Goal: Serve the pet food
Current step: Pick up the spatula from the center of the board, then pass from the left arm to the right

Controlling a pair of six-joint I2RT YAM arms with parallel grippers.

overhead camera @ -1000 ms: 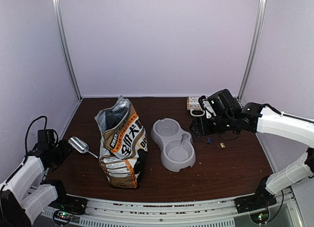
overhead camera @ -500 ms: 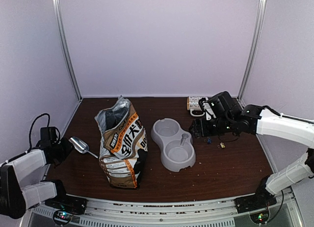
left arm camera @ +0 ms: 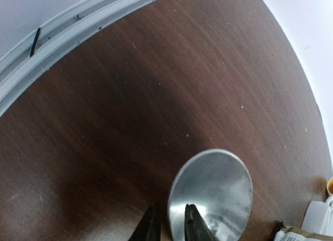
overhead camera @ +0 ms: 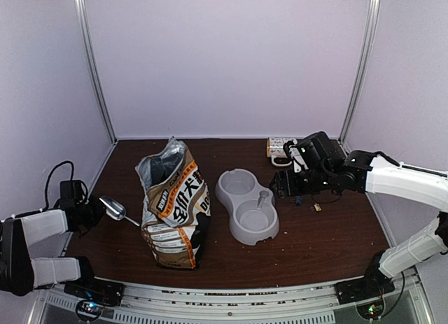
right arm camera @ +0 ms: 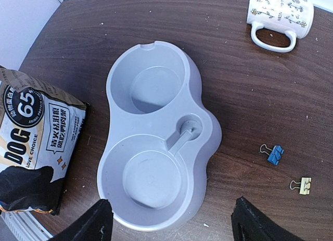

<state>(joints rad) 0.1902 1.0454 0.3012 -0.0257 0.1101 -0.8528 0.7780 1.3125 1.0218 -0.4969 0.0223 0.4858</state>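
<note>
Left of the bag [overhead camera: 171,205], the left gripper [left arm camera: 170,216] has just closed on the scoop [left arm camera: 213,191] by its rim (the right gripper [right arm camera: 171,223] hangs open), so the right gripper can take it by the handle; the food is unseen, presumably inside the bag.

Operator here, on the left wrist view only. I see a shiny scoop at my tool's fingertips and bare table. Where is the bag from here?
Observer: The bag stands just right of the scoop, with its mouth open at the top.
Operator: And the dish I'm filling?
Observer: A grey double bowl lies on the table right of the bag. Both wells are empty.
Operator: Is the other arm near my path?
Observer: The right tool hovers open at the bowl's right side, holding nothing.
</note>
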